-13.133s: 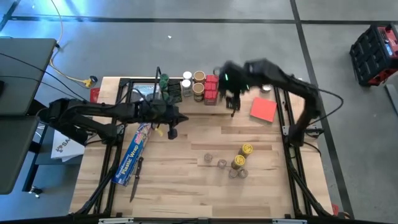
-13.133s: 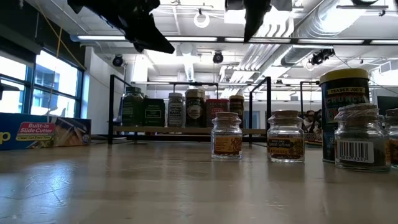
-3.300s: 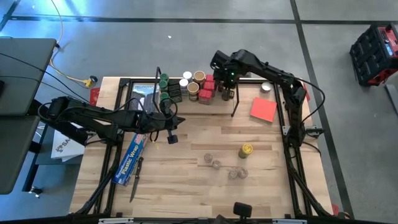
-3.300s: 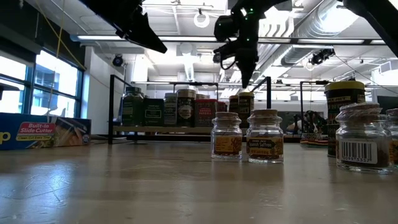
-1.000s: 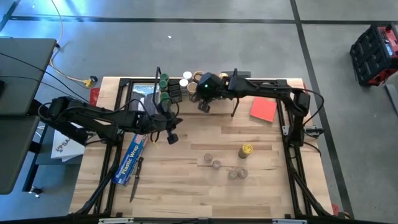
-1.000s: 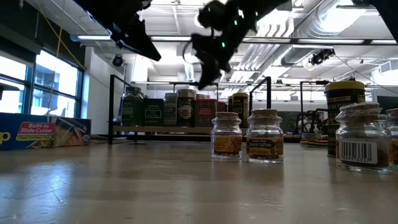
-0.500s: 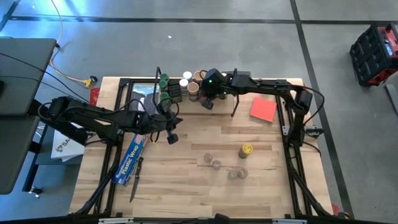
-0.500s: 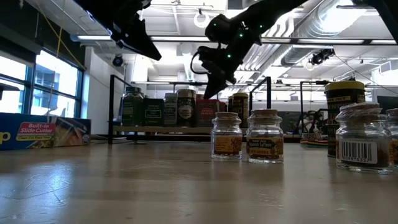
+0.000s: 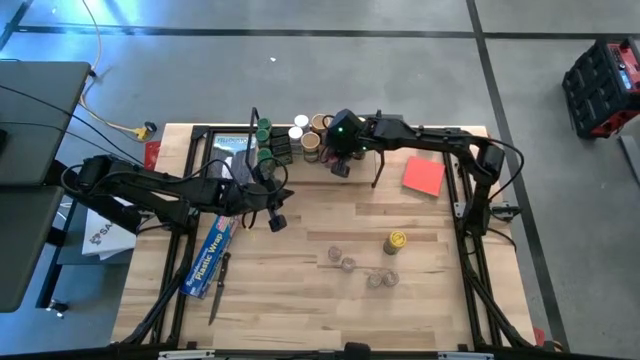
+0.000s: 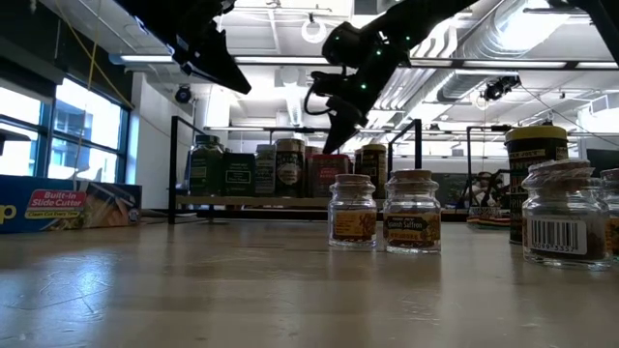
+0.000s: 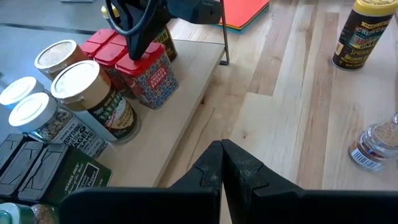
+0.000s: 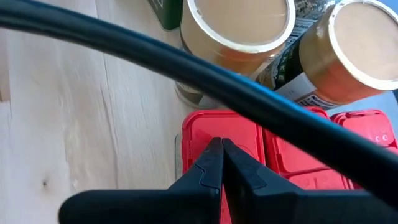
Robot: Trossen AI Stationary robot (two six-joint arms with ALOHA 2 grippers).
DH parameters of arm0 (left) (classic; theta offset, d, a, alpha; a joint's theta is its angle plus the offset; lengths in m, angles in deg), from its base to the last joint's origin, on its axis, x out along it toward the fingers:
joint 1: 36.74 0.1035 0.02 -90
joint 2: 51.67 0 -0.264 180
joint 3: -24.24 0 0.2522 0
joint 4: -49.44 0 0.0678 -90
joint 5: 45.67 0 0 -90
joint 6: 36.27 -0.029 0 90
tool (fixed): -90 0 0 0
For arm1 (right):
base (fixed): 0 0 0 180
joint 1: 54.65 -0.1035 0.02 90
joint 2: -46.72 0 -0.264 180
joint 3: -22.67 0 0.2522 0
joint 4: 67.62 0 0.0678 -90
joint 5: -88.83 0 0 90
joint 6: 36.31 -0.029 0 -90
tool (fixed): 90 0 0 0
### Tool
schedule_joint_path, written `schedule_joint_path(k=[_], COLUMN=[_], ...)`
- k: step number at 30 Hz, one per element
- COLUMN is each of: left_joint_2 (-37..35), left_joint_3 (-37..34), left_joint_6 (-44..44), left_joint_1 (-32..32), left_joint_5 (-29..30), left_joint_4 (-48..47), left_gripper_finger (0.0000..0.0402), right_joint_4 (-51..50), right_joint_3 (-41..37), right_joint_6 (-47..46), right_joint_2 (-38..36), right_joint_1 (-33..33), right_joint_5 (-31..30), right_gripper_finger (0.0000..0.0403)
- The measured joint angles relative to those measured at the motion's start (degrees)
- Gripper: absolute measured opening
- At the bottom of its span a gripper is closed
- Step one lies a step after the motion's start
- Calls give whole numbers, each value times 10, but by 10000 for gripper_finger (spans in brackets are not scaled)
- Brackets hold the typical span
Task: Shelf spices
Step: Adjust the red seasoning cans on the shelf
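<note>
Seemingly black cable [image 12: 186,68] crosses red tins [image 12: 221,140] — tan-lidded jars [image 12: 239,25] beside.

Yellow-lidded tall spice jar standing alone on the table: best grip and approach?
Grip the yellow-lidded tall round spice jar across its body just under the lid, coming straight down from above. It stands upright, apart from the small clear glass jars nearby, so both sides look free for the fingers; the round body suits a two-finger pinch.

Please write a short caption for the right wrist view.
Shut right end effector above a red tin beside tan-lidded jars.
</note>
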Motion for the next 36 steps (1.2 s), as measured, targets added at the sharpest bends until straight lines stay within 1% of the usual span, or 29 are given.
schedule_joint_path(k=[5,9,12,15,18,20,24,30,36], left_joint_2=[0,0,0,0,0,0,0,0,0], left_joint_3=[0,0,0,0,0,0,0,0,0], left_joint_6=[0,0,0,2,4,2,1,1,1], left_joint_1=[0,0,0,-1,-4,-4,-4,-7,-12], left_joint_5=[0,0,-1,-3,-3,-2,-2,-3,-4], left_joint_4=[0,0,1,0,1,1,1,-2,-2], left_gripper_finger=[1,1,1,1,1,1,1,1,1], right_joint_4=[-11,-31,-47,-62,-63,-75,-89,-82,-46], right_joint_3=[-3,-4,-2,-2,-1,-1,-1,-2,-2], right_joint_6=[11,11,7,-3,-16,-45,-93,-94,-81], right_joint_2=[-16,-62,-111,-155,-183,-182,-145,-66,-25], right_joint_1=[1,-12,-43,-91,-135,-144,-119,-56,-17], right_joint_5=[-11,-11,-9,-15,-65,-81,-89,-84,-65], right_gripper_finger=[0,0,0,0,0,0,0,0,0])
